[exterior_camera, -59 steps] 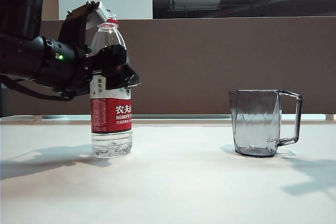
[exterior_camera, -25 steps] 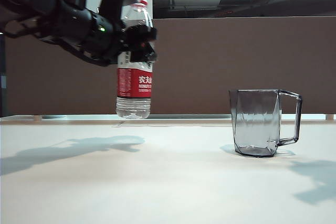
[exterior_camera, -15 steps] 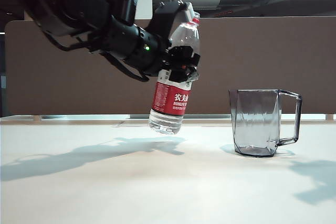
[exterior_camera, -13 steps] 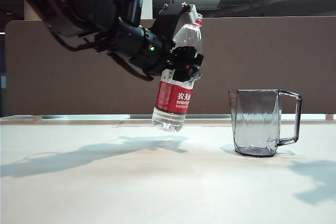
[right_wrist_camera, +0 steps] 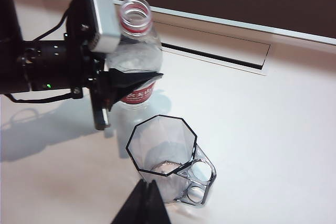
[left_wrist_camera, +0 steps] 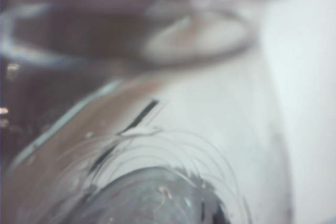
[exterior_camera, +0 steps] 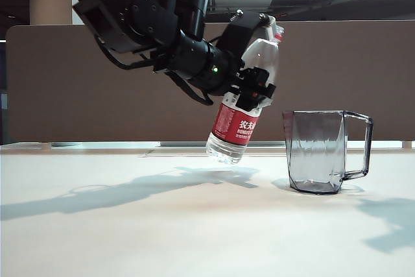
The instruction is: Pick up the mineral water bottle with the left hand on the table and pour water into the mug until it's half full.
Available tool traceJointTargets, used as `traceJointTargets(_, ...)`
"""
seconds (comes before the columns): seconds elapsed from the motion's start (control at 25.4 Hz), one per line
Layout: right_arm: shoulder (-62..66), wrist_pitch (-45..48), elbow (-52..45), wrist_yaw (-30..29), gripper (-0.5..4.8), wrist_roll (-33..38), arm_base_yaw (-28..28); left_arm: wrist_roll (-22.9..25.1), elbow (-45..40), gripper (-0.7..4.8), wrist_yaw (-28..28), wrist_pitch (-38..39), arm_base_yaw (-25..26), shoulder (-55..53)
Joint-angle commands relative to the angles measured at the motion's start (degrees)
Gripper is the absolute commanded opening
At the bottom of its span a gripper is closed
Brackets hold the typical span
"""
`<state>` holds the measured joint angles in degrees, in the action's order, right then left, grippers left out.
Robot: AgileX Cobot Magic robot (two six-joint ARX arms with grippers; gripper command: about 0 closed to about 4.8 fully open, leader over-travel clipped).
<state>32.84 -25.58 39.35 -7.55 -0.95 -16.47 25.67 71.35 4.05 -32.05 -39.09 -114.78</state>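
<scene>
Left gripper (exterior_camera: 256,85) clamped on the bottle (exterior_camera: 243,111) at its upper body; bottle is in the air, clear of the table (exterior_camera: 130,225), tilted with the open neck toward the mug (exterior_camera: 321,150) and its base away, just left of the mug. Mug stands upright on the table. Right gripper (right_wrist_camera: 149,192) appears only as dark fingertips set together, low beside the mug, holding nothing.

Mineral water bottle (exterior_camera: 247,98) tilted above the bench (exterior_camera: 194,225), left of the mug (exterior_camera: 321,150) standing on it.
</scene>
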Motion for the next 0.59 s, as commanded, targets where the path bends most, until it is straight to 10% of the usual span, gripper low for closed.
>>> traceJointTargets(0.04,-0.17,0.94,0.37,-0.07,-0.08,-0.17,0.0,3.78,2.43,2.14,0.11,-2.64,-0.22,-1.22)
traceJointTargets(0.59,-0.17,0.94,0.37,-0.07,-0.08,-0.2,0.02,27.43,3.15,2.14,0.11,-3.82,-0.22,-2.86)
